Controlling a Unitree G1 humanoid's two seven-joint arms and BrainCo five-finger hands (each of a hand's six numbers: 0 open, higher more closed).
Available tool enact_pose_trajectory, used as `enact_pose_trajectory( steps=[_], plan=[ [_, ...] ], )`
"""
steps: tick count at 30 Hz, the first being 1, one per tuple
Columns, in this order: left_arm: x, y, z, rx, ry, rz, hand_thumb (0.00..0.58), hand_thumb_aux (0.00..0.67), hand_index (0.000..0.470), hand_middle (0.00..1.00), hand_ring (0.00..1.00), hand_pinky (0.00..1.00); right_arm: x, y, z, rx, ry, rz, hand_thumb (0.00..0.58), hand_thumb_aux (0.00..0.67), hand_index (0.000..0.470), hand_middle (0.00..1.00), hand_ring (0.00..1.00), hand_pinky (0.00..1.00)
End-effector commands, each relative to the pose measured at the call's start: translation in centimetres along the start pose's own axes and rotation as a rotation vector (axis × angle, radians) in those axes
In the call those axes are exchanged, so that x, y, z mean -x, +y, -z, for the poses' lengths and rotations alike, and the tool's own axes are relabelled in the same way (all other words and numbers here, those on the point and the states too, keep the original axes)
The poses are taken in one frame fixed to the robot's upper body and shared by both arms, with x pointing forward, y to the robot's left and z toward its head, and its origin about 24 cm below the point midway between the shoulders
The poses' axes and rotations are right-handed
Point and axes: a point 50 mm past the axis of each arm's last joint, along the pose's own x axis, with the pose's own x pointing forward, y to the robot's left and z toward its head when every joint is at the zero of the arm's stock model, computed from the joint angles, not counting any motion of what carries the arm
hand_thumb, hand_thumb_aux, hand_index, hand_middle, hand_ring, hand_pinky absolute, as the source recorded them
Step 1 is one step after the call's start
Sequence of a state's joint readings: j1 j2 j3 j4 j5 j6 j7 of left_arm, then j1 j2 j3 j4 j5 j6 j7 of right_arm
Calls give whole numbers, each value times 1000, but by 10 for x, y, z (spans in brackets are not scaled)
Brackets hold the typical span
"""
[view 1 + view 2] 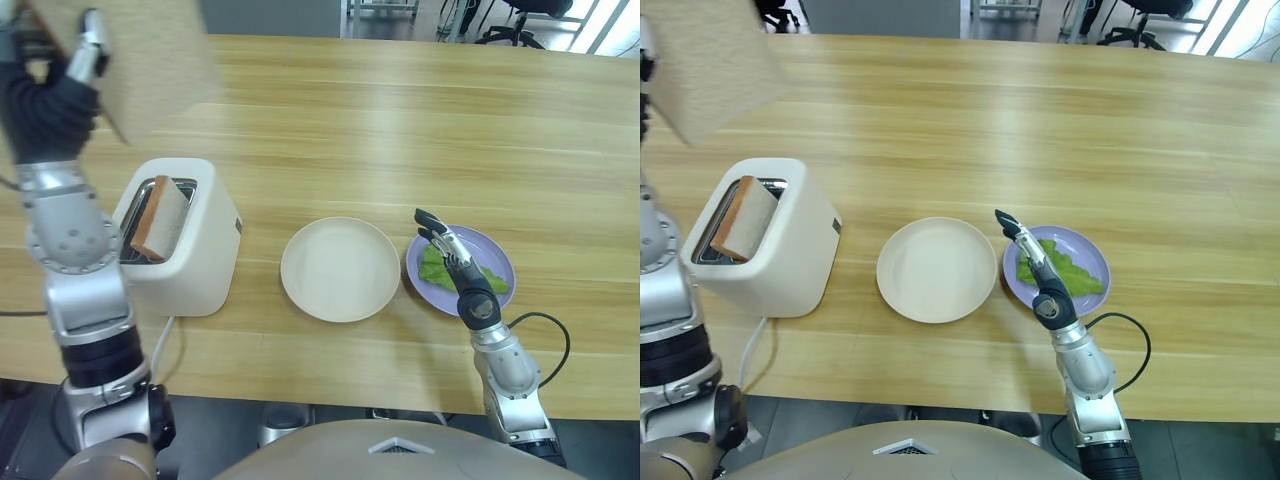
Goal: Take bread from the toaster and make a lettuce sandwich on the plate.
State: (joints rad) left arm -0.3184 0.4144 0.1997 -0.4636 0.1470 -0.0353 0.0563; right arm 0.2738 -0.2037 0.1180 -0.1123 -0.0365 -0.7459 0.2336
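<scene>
At the far left, high above the table [400, 120], the left hand [62, 88] is held up close to the camera. Its fingers are closed around a slice of bread [150, 60]. The slice is pale and square, and it is kept up in the air, well apart from everything on the table. Below the hand, near the left end of the table, a white toaster [190, 265] is seen. A second slice [160, 218] is stuck in one slot, with its brown crust on top and a good part of it poking out. A thin cord [165, 335] is seen running from the toaster toward the front edge of the table. To the right of the toaster, a round white plate [340, 270] is set flat on the wood. Nothing is seen on it. Just beside this plate, on its right, a smaller purple plate [497, 247] is placed, and the two rims are very close or touching. A green leaf of lettuce [436, 270] is laid on the purple plate. The right hand [452, 250] is held high over the near side of this plate, above the lettuce. Its fingers are stretched out straight and nothing is gripped by them. The lettuce is not touched by the fingertips. A black cable [555, 340] is looped beside the right wrist, near the front edge of the table.
</scene>
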Motion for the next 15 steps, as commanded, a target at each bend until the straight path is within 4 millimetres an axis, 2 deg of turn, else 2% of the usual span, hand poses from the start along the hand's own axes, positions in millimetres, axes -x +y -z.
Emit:
enact_pose_trajectory(
  steps=[1, 4, 7, 11, 15],
  plan=[
    [12, -50, -7, 169, 70, 211, 580, 670, 460, 1000, 1000, 1000, -4, -8, -9, 70, -51, 30, 0, 0, 0, 0, 0, 0],
    [34, -87, -4, 242, 151, 354, 580, 670, 460, 1000, 1000, 1000, -5, -13, -14, 146, -83, 58, 0, 0, 0, 0, 0, 0],
    [65, -119, 9, 243, 263, 487, 580, 670, 460, 1000, 1000, 1000, -5, -18, -17, 247, -102, 77, 0, 0, 0, 0, 0, 0],
    [104, -143, 24, 236, 393, 612, 580, 670, 460, 1000, 1000, 1000, -5, -21, -19, 371, -122, 53, 0, 0, 0, 0, 0, 0],
    [133, -155, 36, 215, 494, 692, 580, 670, 460, 1000, 1000, 1000, -4, -10, -13, 426, -110, -52, 0, 0, 0, 0, 0, 0]
  ],
)
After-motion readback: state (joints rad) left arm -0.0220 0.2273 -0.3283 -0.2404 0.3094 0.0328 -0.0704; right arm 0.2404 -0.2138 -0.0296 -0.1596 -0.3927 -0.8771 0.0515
